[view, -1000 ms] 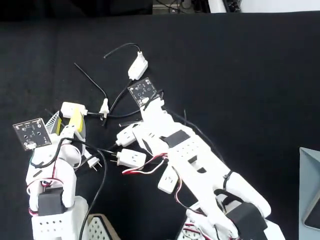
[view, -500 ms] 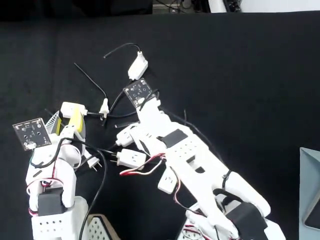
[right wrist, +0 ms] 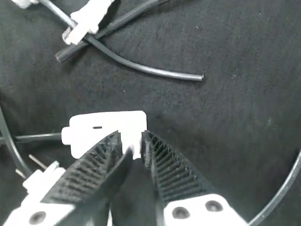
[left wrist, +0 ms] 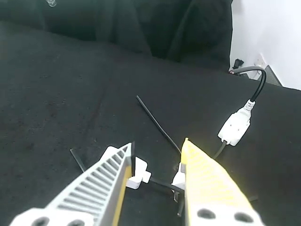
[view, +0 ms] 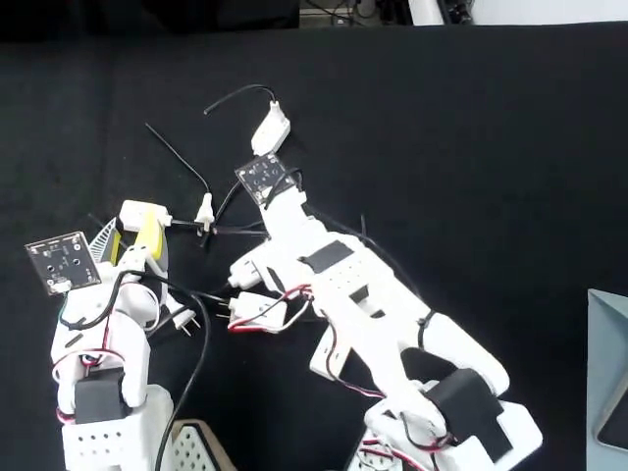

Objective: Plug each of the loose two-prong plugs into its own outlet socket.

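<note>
- Near the left edge of the black table [view: 491, 147], the left gripper [left wrist: 157, 146] rests with its white and yellow fingers well apart, holding nothing. A small white connector [left wrist: 139, 172] lies on the cloth between them.
- Just to the right, toward the near edge, lies a loose two-prong plug [view: 183, 319] on its black cable. It looks light, hard and smooth. It is probably best pinched across the flat sides of its body, behind the prongs, leaving the prongs free. The springy cable may twist it in the grip.
- Farther back, a slim white plug [view: 204, 209] sits where several cables cross.
- Left of centre, a pronged white block [view: 257, 309] lies just beside the white socket block [right wrist: 106, 128], on its near-edge side. The right gripper [right wrist: 133, 135] is poised at the socket block's end, and it does not have hold of the block. The block looks light enough to skid on the cloth when a plug is pushed in, so it likely needs bracing.
- Toward the far edge lies a long white plug [view: 270, 130].
- The high view lays out every plug and cable at once. The right wrist view gives the socket block's face close up, which from above is partly under the arm. The left wrist view makes the open gap plain.
</note>
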Available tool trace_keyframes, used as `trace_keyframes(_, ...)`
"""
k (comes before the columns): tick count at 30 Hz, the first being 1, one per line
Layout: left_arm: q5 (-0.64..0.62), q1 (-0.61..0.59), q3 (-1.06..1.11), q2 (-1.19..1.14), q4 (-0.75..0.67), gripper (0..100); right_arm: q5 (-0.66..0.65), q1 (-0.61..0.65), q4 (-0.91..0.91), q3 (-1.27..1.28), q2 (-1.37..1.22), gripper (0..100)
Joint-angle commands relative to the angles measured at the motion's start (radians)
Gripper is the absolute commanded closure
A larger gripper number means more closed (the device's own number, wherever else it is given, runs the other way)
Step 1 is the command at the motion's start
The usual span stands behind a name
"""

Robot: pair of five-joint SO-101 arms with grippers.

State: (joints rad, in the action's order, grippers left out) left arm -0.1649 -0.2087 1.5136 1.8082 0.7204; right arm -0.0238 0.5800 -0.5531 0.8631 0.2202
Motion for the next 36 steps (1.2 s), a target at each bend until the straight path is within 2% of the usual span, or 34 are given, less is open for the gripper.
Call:
trace_keyframes(1,-0.003,-0.008,-0.007,0.006,-0.006,83,-0.043,-0.005,-0.077,-0.071,-0.008,98.5)
trace_keyframes(7,-0.003,-0.008,-0.007,0.006,-0.006,83,-0.094,-0.003,-0.095,-0.085,-0.016,98.5)
trace_keyframes(15,-0.003,-0.008,-0.007,0.006,-0.006,83,-0.095,-0.003,-0.101,-0.131,-0.156,98.6)
trace_keyframes(25,-0.003,-0.008,-0.005,0.006,-0.006,83,-0.129,-0.006,-0.115,-0.133,-0.163,98.6)
trace_keyframes(29,-0.003,-0.008,-0.004,0.006,-0.006,83,-0.127,-0.052,-0.115,-0.166,-0.116,98.6)
trace_keyframes(36,-0.003,-0.008,-0.002,0.006,-0.006,83,-0.127,-0.215,-0.107,-0.334,-0.064,98.5)
